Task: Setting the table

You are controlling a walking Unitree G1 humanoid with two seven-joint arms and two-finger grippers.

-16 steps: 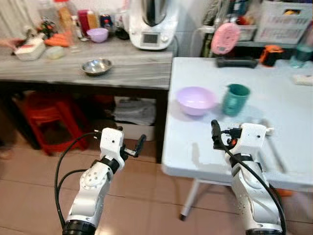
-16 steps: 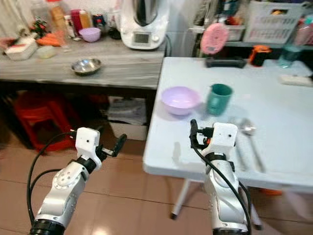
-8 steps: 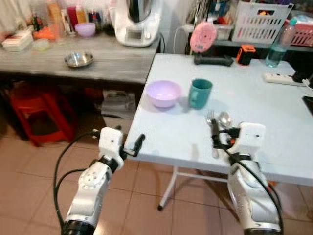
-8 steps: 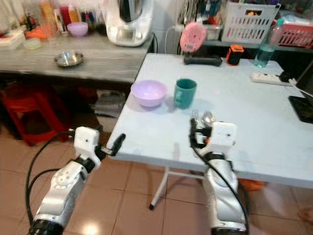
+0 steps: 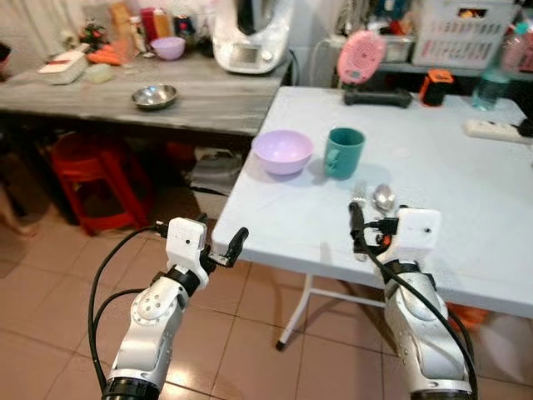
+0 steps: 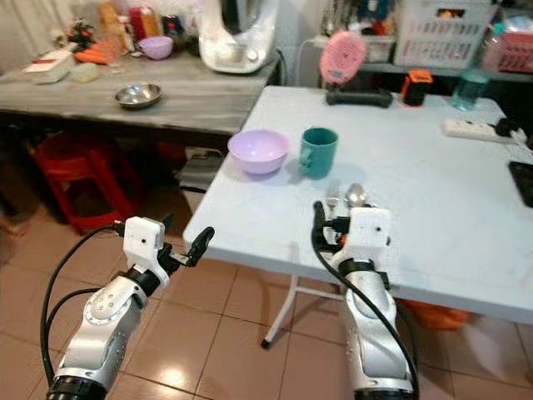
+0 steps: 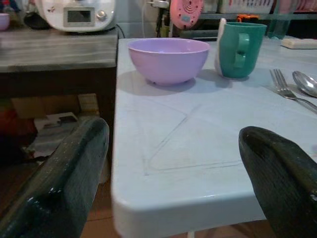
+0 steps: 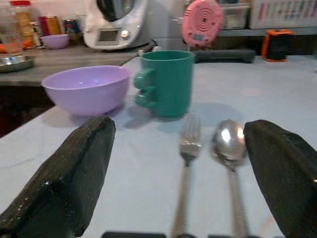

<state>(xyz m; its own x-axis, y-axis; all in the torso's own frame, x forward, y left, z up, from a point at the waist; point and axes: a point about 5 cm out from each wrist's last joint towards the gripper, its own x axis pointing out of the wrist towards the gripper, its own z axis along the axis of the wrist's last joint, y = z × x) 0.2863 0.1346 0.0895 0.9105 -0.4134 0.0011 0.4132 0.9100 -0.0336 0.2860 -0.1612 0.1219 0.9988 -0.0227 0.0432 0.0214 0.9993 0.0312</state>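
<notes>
On the white table [image 5: 291, 225] stand a purple bowl [image 5: 283, 151] and a teal mug [image 5: 344, 152] side by side. A fork [image 5: 359, 200] and a spoon [image 5: 384, 198] lie just in front of the mug. My right gripper [image 5: 363, 232] hovers open over the table's near part, right behind the fork and spoon handles; in the right wrist view the fork [image 8: 185, 163] and spoon [image 8: 229, 144] lie between its fingers [image 8: 64, 178]. My left gripper [image 5: 231, 248] is open and empty, just off the table's near left corner; in the left wrist view its fingers [image 7: 59, 183] flank that corner.
A grey counter [image 5: 208, 108] to the left holds a steel bowl [image 5: 155, 96], a white appliance [image 5: 250, 33] and bottles. A red stool [image 5: 92, 167] stands under it. A pink round device [image 5: 361, 57] and a power strip [image 5: 491, 131] sit at the table's far side. Tiled floor lies below.
The whole view has shifted as the camera moved, and the table now sits a little further left. Both grippers keep the same open pose.
</notes>
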